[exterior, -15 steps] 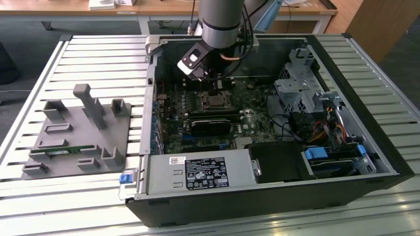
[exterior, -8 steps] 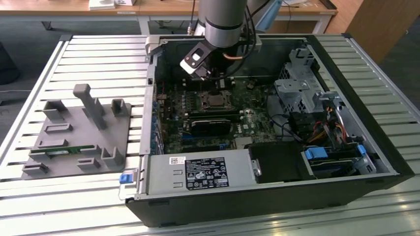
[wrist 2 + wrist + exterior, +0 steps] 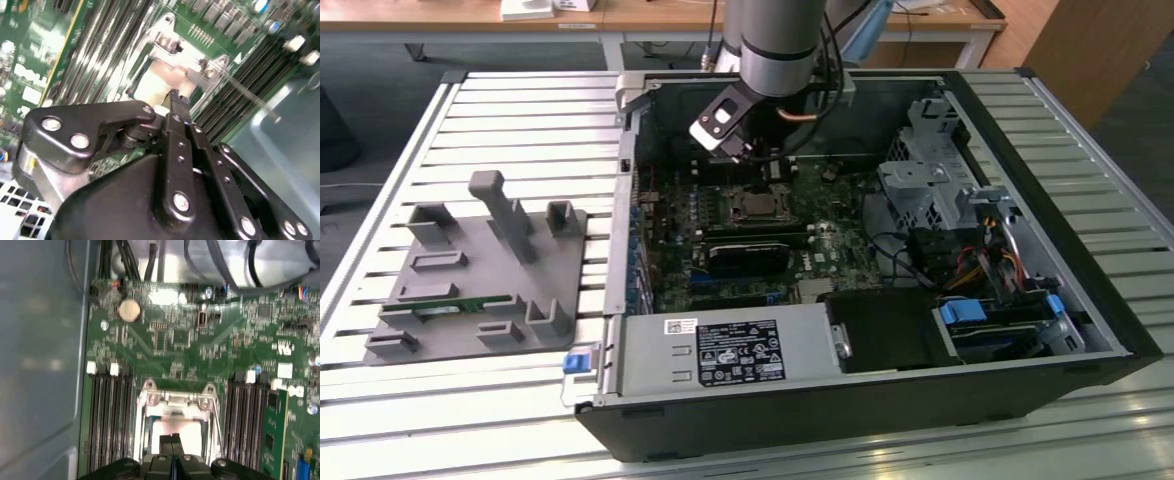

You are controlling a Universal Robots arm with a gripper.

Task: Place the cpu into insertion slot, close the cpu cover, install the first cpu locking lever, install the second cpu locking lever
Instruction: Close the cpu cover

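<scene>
Exterior view, upper centre | we are holding the gripper (image 3: 765, 165) over the cpu (image 3: 757, 208) | jaws pressed together, gripping nothing | landing off-centre is risking scraping the cpu cover (image 3: 170, 401).

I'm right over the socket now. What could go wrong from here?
The shut gripper hangs over the chip in the cover's window; pressing down could scratch or overload it. The thin lever runs close beside the cover and could catch on the gripper's links.
</scene>
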